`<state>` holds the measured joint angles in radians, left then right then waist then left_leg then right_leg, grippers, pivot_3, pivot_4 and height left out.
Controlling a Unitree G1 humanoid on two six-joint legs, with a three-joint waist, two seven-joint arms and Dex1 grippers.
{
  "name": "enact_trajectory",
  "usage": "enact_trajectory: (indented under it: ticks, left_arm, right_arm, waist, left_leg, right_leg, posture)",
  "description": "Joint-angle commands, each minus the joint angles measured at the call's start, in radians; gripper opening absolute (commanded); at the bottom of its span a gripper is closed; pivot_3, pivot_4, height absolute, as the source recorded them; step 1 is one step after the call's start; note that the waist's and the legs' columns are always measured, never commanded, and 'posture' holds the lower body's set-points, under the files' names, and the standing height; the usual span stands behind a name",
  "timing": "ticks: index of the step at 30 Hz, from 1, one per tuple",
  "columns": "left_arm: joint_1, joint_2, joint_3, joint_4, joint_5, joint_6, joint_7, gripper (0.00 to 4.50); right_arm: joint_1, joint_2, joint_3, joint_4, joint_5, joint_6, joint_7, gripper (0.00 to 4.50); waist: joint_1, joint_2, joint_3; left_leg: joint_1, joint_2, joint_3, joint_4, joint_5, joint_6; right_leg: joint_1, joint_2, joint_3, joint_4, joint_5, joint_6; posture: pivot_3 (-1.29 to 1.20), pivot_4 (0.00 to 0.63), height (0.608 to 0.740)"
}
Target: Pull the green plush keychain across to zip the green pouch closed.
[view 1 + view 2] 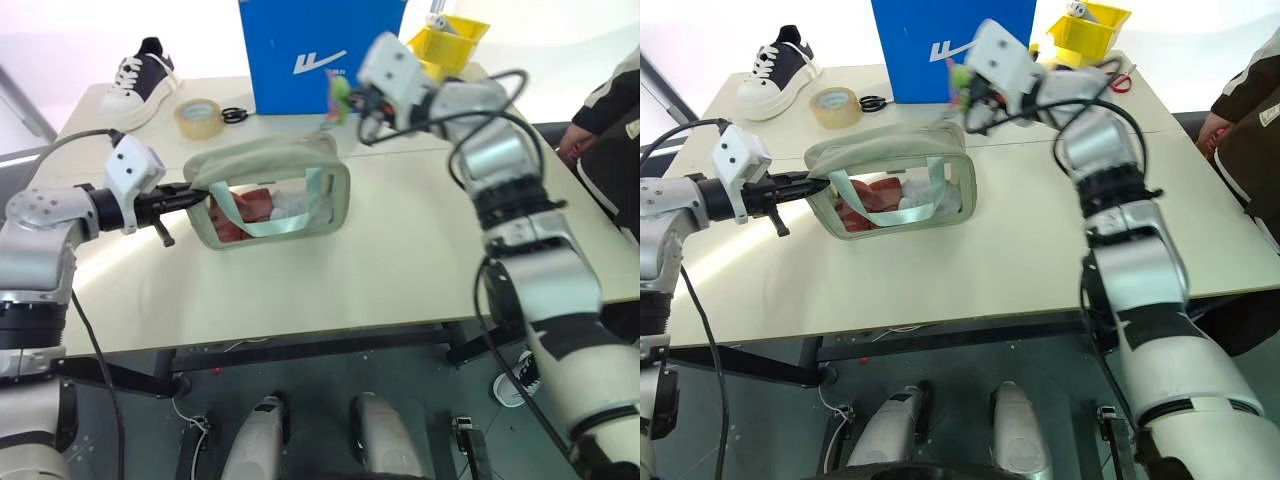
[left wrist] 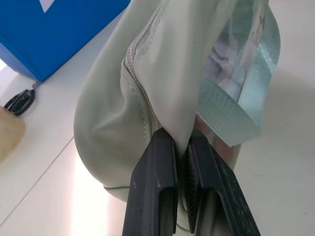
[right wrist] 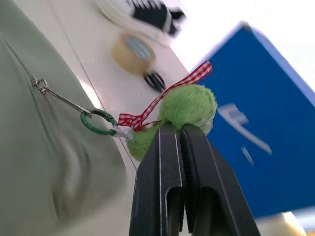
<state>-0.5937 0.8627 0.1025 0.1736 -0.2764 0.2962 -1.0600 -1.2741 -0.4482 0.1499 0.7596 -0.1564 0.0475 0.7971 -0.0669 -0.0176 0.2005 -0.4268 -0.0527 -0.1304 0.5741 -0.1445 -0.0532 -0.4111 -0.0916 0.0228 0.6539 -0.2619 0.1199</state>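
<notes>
Green pouch (image 1: pixel 270 192) stands on its long edge near the middle of the pale tabletop (image 1: pixel 400 260), clear window face toward the camera, mint strap (image 1: pixel 280 215) looped across it and red contents showing behind.

Left gripper (image 1: pixel 197 190) at the pouch's left end. In the left wrist view its two black fingers (image 2: pixel 157 182) are pressed together on a fold of the pouch fabric just beside the zipper seam. Pouch end is held.

Right gripper (image 1: pixel 345 105) is raised above the pouch's right top corner, in front of the blue box (image 1: pixel 320 50). In the right wrist view its fingers (image 3: pixel 162 167) are shut on the green plush keychain (image 3: pixel 187 105). A red-and-white checked ribbon (image 3: pixel 162 98) is tied at the charm. A green ring (image 3: pixel 98 122) links the charm to a thin metal pull running to the zipper on the pouch fabric (image 3: pixel 29 123).

Behind the pouch on the tabletop: tan tape roll (image 1: pixel 198 117), black scissors (image 1: pixel 235 114), black-and-white sneaker (image 1: pixel 140 78), yellow bin (image 1: pixel 445 45). A person's hand (image 1: pixel 573 143) rests at the right edge.
</notes>
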Motion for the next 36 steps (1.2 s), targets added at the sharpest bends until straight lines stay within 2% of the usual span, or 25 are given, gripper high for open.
enact_trajectory:
  ticks: [1,3,7,14,18,21,25,29,30,31,33,36]
  left_arm:
    - [-0.004,0.018,0.017,-0.009,0.001,-0.006,0.0,0.0]
    - [-0.021,0.015,0.007,0.005,0.006,-0.007,-0.003,0.0]
    - [-0.047,0.012,-0.007,0.026,0.012,-0.015,-0.012,0.0]
    - [-0.083,0.004,-0.035,0.056,0.021,-0.028,-0.02,0.0]
    - [-0.09,0.004,-0.037,0.058,0.022,-0.027,-0.025,0.0]
    - [-0.085,0.005,-0.035,0.053,0.021,-0.028,-0.025,0.0]
    - [-0.073,0.005,-0.027,0.043,0.019,-0.026,-0.018,0.0]
    - [-0.059,0.005,-0.023,0.029,0.017,-0.024,-0.011,0.0]
    - [-0.056,0.007,-0.022,0.027,0.017,-0.024,-0.01,0.0]
    - [-0.055,0.008,-0.021,0.028,0.018,-0.025,-0.009,0.0]
    - [-0.054,0.01,-0.019,0.031,0.02,-0.027,-0.006,0.0]
    - [-0.056,0.011,-0.02,0.033,0.024,-0.028,0.0,0.0]
  right_arm:
    - [0.063,-0.083,-0.033,-0.115,-0.029,0.046,-0.064,0.03]
    - [0.143,-0.114,-0.06,-0.174,-0.021,0.103,-0.097,0.03]
    - [0.281,-0.11,-0.094,-0.283,0.006,0.206,-0.152,0.03]
    - [0.485,0.076,-0.103,-0.426,0.102,0.365,-0.239,0.03]
    - [0.513,0.183,-0.078,-0.45,0.113,0.398,-0.293,0.03]
    - [0.518,0.21,-0.055,-0.428,0.104,0.386,-0.304,0.03]
    - [0.523,0.18,-0.016,-0.407,0.069,0.344,-0.296,0.03]
    - [0.516,0.148,-0.029,-0.423,0.09,0.334,-0.269,0.03]
    - [0.512,0.138,-0.038,-0.447,0.115,0.354,-0.238,0.46]
    - [0.504,0.123,-0.047,-0.473,0.136,0.372,-0.211,0.62]
    - [0.484,0.089,-0.06,-0.507,0.156,0.399,-0.174,1.44]
    - [0.44,0.0,-0.079,-0.524,0.176,0.417,-0.1,3.06]
  waist:
    - [-0.002,0.0,0.0]
    - [-0.003,0.0,0.0]
    - [-0.001,0.0,0.0]
    - [-0.002,0.0,0.0]
    - [-0.002,0.0,0.0]
    - [-0.001,0.0,0.0]
    - [-0.001,0.0,0.0]
    - [-0.001,0.0,0.0]
    - [-0.001,0.0,0.0]
    - [-0.001,0.0,0.0]
    - [-0.001,0.0,0.0]
    - [0.0,0.0,0.0]
  left_leg:
    - [0.0,0.0,0.0,0.0,0.0,0.0]
    - [0.0,0.0,0.001,0.0,0.0,0.0]
    - [0.0,0.0,0.001,0.0,0.0,0.0]
    - [0.001,0.001,0.001,0.001,0.0,0.0]
    - [0.0,0.0,0.001,0.001,0.0,0.0]
    - [0.001,0.0,0.001,0.002,0.0,0.0]
    - [0.001,0.0,0.001,0.002,0.0,0.0]
    - [0.001,0.0,0.001,0.002,0.0,0.0]
    - [0.001,0.0,0.001,0.002,0.0,0.0]
    - [0.001,0.0,0.001,0.002,0.0,0.0]
    - [0.001,0.0,0.001,0.002,0.0,0.0]
    - [0.0,0.0,0.001,0.002,0.0,0.0]
  right_leg:
    - [0.0,0.0,0.0,0.0,0.0,0.0]
    - [0.0,0.0,0.001,0.0,0.0,0.0]
    - [0.0,0.0,0.001,0.0,0.0,0.0]
    - [0.001,0.0,0.0,0.0,0.0,0.0]
    - [0.001,0.0,0.001,0.001,0.0,0.0]
    - [0.001,0.0,0.0,0.001,0.0,0.0]
    - [0.001,0.0,0.0,0.0,0.0,0.0]
    - [0.001,0.0,0.0,0.0,0.0,0.0]
    - [0.001,0.0,0.0,0.0,0.0,0.0]
    - [0.001,0.0,0.0,0.0,0.0,0.0]
    - [0.001,0.0,0.0,0.0,0.0,0.0]
    - [0.001,0.0,0.0,0.0,0.0,0.0]
  posture:
    - [0.0,0.15,0.74]
    - [0.0,0.15,0.74]
    - [0.0,0.15,0.74]
    - [0.0,0.15,0.74]
    - [0.0,0.15,0.74]
    - [0.0,0.15,0.74]
    - [0.0,0.15,0.74]
    - [0.0,0.15,0.74]
    - [0.0,0.15,0.74]
    - [0.0,0.15,0.74]
    - [0.0,0.15,0.74]
    - [0.0,0.15,0.74]
